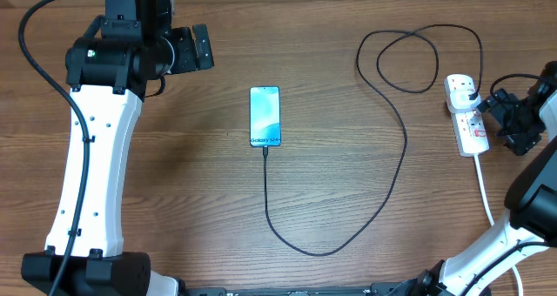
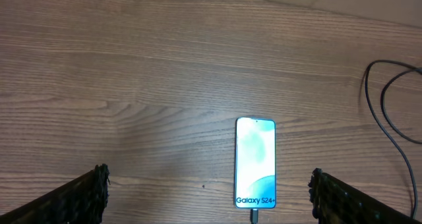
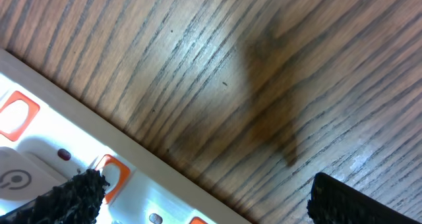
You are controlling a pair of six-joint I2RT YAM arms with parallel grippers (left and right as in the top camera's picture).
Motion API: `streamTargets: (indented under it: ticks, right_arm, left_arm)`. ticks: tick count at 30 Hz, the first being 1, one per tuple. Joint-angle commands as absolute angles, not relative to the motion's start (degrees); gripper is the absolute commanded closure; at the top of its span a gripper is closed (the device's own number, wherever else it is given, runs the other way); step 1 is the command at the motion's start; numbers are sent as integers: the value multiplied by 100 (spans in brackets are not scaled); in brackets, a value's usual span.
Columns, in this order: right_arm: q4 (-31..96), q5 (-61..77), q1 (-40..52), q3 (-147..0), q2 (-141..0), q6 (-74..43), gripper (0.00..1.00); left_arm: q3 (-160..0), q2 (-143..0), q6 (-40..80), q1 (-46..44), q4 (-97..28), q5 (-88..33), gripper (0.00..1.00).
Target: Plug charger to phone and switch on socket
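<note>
The phone (image 1: pixel 265 116) lies flat mid-table, its screen lit blue-teal and reading "Galaxy S24". It also shows in the left wrist view (image 2: pixel 255 161). The charger's thin black cable (image 1: pixel 403 157) has its small tip in the phone's bottom port (image 2: pixel 253 217). It curves right, loops at the back, and ends in a white plug (image 1: pixel 470 91) seated in the white socket strip (image 1: pixel 467 122). My left gripper (image 1: pixel 198 48) is open and empty, far left of the phone (image 2: pixel 208 201). My right gripper (image 1: pixel 496 122) is open beside the strip. One of its fingers is over an orange switch (image 3: pixel 112 171) on the strip (image 3: pixel 39 141).
The strip's thick white cord (image 1: pixel 485 191) runs toward the front right beside my right arm. The cable's loops (image 1: pixel 409 61) lie on the wooden table at the back right, and they show at the right edge of the left wrist view (image 2: pixel 389 112).
</note>
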State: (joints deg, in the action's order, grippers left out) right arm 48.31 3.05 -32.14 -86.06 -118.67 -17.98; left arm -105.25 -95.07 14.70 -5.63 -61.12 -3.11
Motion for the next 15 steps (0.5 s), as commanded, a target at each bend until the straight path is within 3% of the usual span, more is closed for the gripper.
streamTargets:
  ticks: [1,15]
  right_arm:
    - [4853,45,-3173,-8554,-11920,-1798,0]
    - [4834,-115,-3009,-8554,-12020,-1796,0]
  left_arm:
    - [-10484,-9524,1544,-569,-6108,-235,0]
    - [-10484,-9524,1544,-569,-6108,-235,0]
